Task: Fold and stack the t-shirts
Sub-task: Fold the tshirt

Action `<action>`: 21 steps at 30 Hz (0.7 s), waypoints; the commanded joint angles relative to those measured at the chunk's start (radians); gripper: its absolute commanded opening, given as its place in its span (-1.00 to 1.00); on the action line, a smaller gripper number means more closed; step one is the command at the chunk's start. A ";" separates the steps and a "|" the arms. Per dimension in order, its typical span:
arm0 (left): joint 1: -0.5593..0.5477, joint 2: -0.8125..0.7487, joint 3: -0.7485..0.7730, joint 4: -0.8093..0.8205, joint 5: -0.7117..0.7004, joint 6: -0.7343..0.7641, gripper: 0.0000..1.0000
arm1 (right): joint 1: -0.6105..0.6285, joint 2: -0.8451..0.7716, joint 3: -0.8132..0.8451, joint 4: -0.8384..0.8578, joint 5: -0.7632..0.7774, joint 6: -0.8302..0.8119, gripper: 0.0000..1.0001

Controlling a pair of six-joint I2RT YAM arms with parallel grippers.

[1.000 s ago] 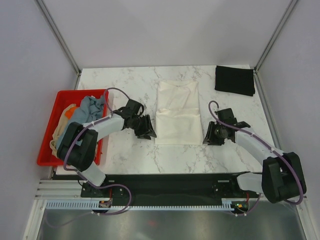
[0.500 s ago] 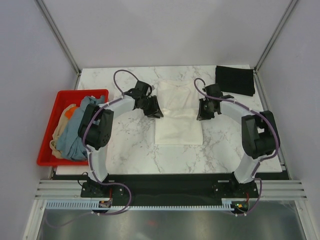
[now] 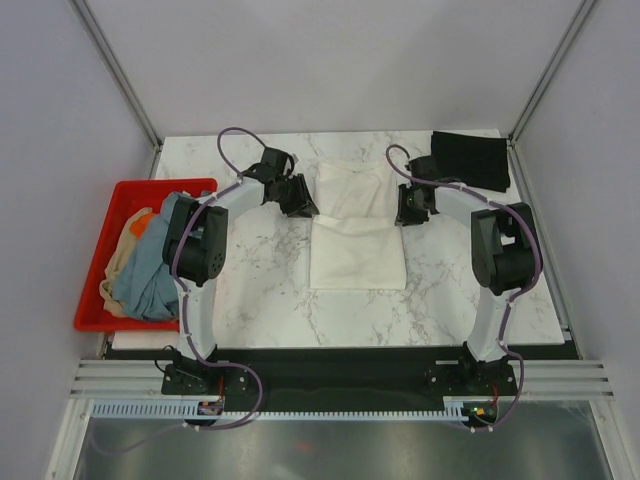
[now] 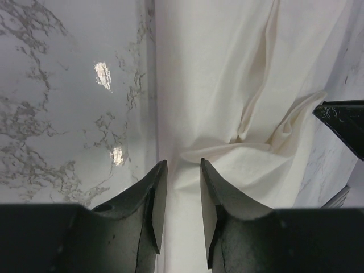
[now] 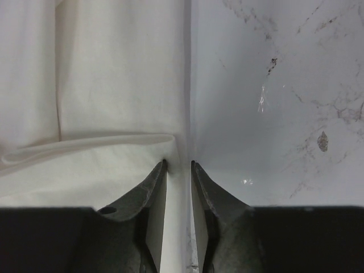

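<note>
The cream-white t-shirt (image 3: 357,260) lies folded into a long strip mid-table, with a raised crease across its middle. My left gripper (image 3: 306,207) straddles its left edge just beyond that crease. Its jaws stand a little apart with cloth (image 4: 227,68) showing in the gap at the left gripper (image 4: 183,162). My right gripper (image 3: 404,213) straddles the right edge opposite. There one finger rests on the cloth (image 5: 114,68) and the other on bare marble, narrowly parted at the right gripper (image 5: 178,163). A folded black t-shirt (image 3: 470,160) lies at the far right corner.
A red plastic crate (image 3: 92,305) at the left edge holds a heap of grey-blue (image 3: 150,270), orange (image 3: 140,222) and tan (image 3: 118,262) shirts. Grey walls and metal posts close in the marble table (image 3: 260,290) on three sides.
Both grippers have travelled from the shirt's near end along its side edges to its far half, narrowing their jaws. A crease still runs across the shirt's middle.
</note>
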 commanded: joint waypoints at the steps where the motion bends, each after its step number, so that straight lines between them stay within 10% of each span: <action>1: -0.006 -0.004 0.039 0.004 0.039 0.071 -0.25 | -0.010 -0.055 0.021 0.013 -0.037 -0.049 -0.35; 21: -0.005 0.026 0.024 0.011 0.066 0.118 -0.24 | -0.075 0.042 0.082 0.012 -0.312 -0.144 -0.22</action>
